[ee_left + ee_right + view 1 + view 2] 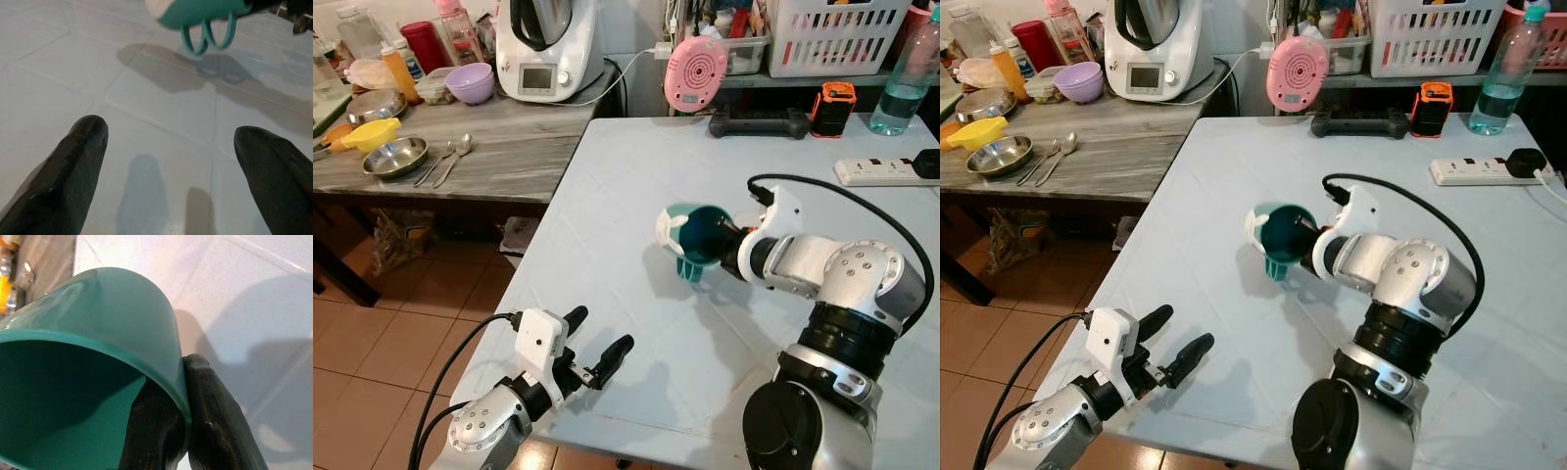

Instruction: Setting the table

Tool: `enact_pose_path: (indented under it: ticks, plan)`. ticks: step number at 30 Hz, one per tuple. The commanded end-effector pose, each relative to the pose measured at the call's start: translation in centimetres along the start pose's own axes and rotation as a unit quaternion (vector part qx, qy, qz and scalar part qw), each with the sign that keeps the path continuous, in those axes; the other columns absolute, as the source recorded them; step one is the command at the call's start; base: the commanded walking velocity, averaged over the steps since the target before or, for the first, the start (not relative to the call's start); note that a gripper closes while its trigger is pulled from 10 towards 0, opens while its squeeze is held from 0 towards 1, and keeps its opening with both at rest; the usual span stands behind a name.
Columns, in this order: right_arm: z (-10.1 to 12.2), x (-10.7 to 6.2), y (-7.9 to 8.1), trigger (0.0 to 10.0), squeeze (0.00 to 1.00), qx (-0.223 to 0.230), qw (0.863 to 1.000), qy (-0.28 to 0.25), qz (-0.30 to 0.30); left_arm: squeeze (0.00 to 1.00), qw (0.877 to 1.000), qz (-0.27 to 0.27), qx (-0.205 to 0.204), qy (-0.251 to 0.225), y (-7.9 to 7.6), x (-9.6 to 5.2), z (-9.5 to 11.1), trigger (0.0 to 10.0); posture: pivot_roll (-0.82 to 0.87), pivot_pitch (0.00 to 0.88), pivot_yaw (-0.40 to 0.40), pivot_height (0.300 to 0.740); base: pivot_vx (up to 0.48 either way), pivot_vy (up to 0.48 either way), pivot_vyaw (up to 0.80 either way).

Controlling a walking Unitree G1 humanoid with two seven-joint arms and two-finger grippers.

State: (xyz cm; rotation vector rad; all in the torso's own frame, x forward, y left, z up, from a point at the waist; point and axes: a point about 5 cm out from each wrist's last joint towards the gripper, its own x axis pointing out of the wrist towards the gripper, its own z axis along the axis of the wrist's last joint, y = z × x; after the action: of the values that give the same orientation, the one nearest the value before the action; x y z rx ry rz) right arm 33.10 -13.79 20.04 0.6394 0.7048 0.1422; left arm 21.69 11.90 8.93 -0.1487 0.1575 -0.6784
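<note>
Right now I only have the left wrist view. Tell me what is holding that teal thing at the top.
Observer: The right claw holds it. It is a teal cup, pinched at the rim with one finger inside and one outside.
Operator: Give me its tilt.
Observer: It lies on its side above the white table, with its mouth toward the right arm and its handle pointing down.
Operator: Place my left claw on the table.
Observer: The left claw is open at the table's near left edge. The cup is ahead of it and to its right.
</note>
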Motion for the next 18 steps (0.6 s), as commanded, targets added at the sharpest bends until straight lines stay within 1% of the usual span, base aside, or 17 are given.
enact_pose_path:
  ticks: [1, 2, 3, 4, 5, 6, 9, 10, 18]
  plan:
    - [-1.11, 0.69, 4.96, 10.0, 0.00, -0.024, 0.997, 0.014, 0.075, 0.00, 1.000, 0.005, 0.005, 0.007, 0.31, -0.11, -0.33, 10.0, -0.20, 0.034, 0.104, 0.740, 0.000, 0.000, 0.00]
    - [-1.11, 0.73, 5.04, 10.0, 0.00, -0.022, 0.997, 0.016, 0.075, 0.00, 1.000, 0.006, 0.005, 0.007, 0.32, -0.11, -0.37, 10.0, -0.20, 0.036, 0.105, 0.740, 0.000, 0.000, 0.00]
    - [-0.95, 0.78, 5.00, 10.0, 0.27, -0.039, 0.997, 0.010, 0.069, 0.00, 1.000, 0.007, 0.005, 0.008, 0.33, -0.10, -0.41, 10.0, -0.20, 0.036, 0.105, 0.740, 0.000, 0.000, 0.00]
    - [-0.88, 0.86, 4.94, 10.0, 0.96, -0.047, 0.997, 0.012, 0.059, 0.00, 1.000, 0.007, 0.005, 0.009, 0.34, -0.08, -0.48, 10.0, -0.20, 0.036, 0.105, 0.740, 0.000, 0.000, 0.00]
    - [-0.94, 0.90, 4.98, 10.0, 1.00, -0.050, 0.997, 0.015, 0.059, 0.00, 1.000, 0.007, 0.004, 0.009, 0.34, -0.10, -0.50, 10.0, -0.19, 0.038, 0.103, 0.740, 0.000, 0.000, 0.00]
    - [-0.97, 1.00, 4.80, 10.0, 1.00, -0.078, 0.996, 0.019, 0.041, 0.00, 1.000, 0.007, 0.004, 0.011, 0.34, -0.12, -0.57, 10.0, -0.19, 0.038, 0.103, 0.740, 0.000, 0.000, 0.00]
    - [-1.37, 1.22, 4.31, 10.0, 1.00, -0.080, 0.996, 0.034, 0.027, 0.00, 1.000, 0.006, 0.004, 0.013, 0.29, -0.12, -0.65, 10.0, -0.19, 0.039, 0.101, 0.740, 0.000, 0.000, 0.00]
    - [-1.36, 1.22, 4.12, 10.0, 1.00, -0.091, 0.995, 0.032, 0.018, 0.00, 1.000, 0.007, 0.003, 0.014, 0.28, -0.14, -0.71, 10.0, -0.19, 0.043, 0.097, 0.740, 0.000, 0.000, 0.00]
    - [-1.50, 1.20, 4.13, 10.0, 1.00, -0.106, 0.994, 0.030, 0.026, 0.00, 1.000, 0.010, 0.001, 0.017, 0.25, -0.13, -0.83, 10.0, -0.18, 0.045, 0.096, 0.740, 0.000, 0.000, 0.00]
